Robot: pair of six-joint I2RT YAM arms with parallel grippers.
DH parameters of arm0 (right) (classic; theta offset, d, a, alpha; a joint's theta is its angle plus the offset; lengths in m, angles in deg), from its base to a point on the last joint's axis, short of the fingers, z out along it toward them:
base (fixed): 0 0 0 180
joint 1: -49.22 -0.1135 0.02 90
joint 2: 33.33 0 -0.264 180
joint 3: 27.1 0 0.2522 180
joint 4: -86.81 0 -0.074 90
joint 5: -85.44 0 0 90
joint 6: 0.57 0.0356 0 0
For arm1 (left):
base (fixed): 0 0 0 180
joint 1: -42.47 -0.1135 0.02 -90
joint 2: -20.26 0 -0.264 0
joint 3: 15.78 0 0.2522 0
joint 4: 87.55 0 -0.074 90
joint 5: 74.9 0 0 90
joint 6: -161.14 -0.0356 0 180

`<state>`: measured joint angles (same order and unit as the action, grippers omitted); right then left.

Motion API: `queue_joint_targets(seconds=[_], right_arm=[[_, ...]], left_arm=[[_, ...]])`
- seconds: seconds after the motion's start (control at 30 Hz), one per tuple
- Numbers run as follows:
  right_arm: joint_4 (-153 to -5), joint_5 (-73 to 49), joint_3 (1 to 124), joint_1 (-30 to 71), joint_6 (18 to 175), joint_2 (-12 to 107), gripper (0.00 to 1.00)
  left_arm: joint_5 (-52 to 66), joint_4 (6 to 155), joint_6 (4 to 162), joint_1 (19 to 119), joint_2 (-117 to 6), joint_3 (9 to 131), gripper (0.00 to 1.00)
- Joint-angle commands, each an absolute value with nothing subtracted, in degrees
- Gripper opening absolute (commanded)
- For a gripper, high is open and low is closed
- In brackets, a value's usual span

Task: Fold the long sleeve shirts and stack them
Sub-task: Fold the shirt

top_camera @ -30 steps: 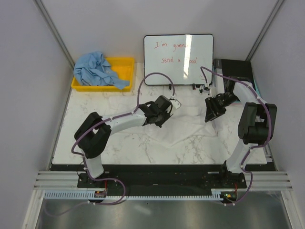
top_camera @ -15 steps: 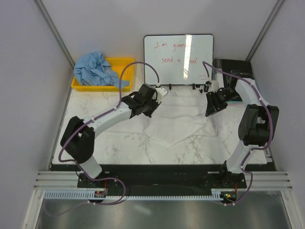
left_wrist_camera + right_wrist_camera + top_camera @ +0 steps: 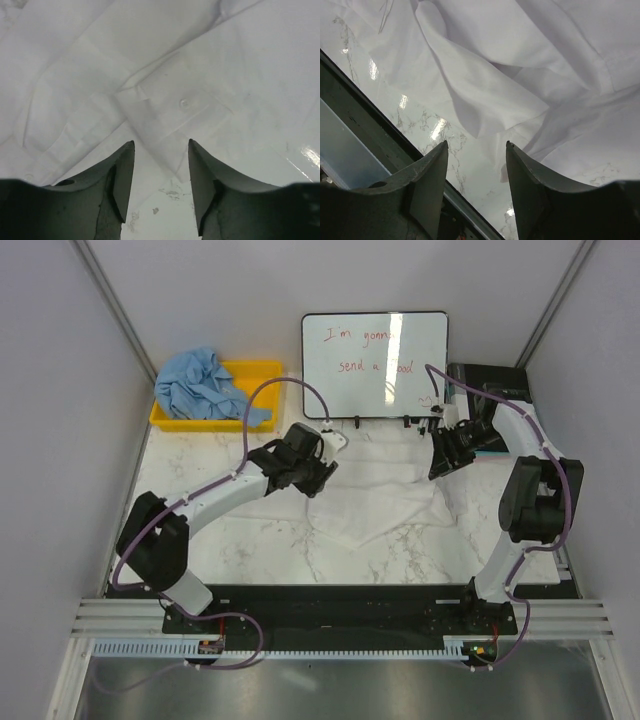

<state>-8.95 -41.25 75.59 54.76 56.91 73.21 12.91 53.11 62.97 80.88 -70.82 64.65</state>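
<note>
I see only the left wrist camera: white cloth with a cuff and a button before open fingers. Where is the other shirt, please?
Observer: The light blue shirt lies heaped in the yellow bin at the far left corner of the table.
Operator: And the right gripper?
Observer: The right gripper is open, holds nothing, above the far right part of the white shirt.
Operator: Is the white shirt folded?
Observer: Not neatly; it lies spread and wrinkled before the whiteboard.
</note>
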Motion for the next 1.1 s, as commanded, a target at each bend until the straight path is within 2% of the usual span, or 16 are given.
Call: queue_joint_targets(seconds=[0.0,0.1,0.13,0.4,0.6,0.67,0.77,0.8,0.87,0.9,1.07], right_arm=[[-10.17,-43.32,75.17,54.58,58.22,73.81,0.58],[-10.26,-42.80,75.08,54.49,58.23,73.98,0.60],[-10.17,-42.71,75.00,54.49,58.22,74.07,0.59],[-10.52,-41.48,73.68,54.23,58.05,73.98,0.60],[-10.43,-41.04,72.71,54.23,57.61,73.28,0.60],[-10.34,-40.86,72.62,54.14,57.17,73.11,0.59],[-10.26,-40.69,72.36,54.23,56.73,72.67,0.59],[-10.17,-40.77,72.45,54.14,56.82,72.67,0.60],[-10.17,-41.12,72.71,54.14,56.82,72.66,0.59],[-10.08,-41.30,72.97,54.05,56.82,72.67,0.59],[-10.17,-45.16,74.82,53.87,56.82,72.40,0.62]], left_arm=[[13.78,54.61,65.50,87.55,-74.29,66.71,0.63],[16.86,55.05,66.56,90.45,-79.39,68.90,0.70],[17.21,54.96,66.65,91.50,-80.88,70.30,0.76],[23.09,56.36,66.83,94.15,-89.59,73.48,0.75],[25.12,56.98,65.34,94.06,-89.25,73.13,0.60],[25.03,56.90,64.81,94.06,-88.11,72.60,0.51],[24.77,56.89,64.11,93.54,-85.65,71.90,0.34],[24.77,56.89,63.84,93.36,-85.21,71.46,0.24],[24.68,56.28,62.79,92.40,-84.07,71.20,0.12],[24.51,56.11,62.53,91.96,-83.63,70.85,0.02],[20.39,55.58,59.90,88.09,-76.88,69.44,0.02]])
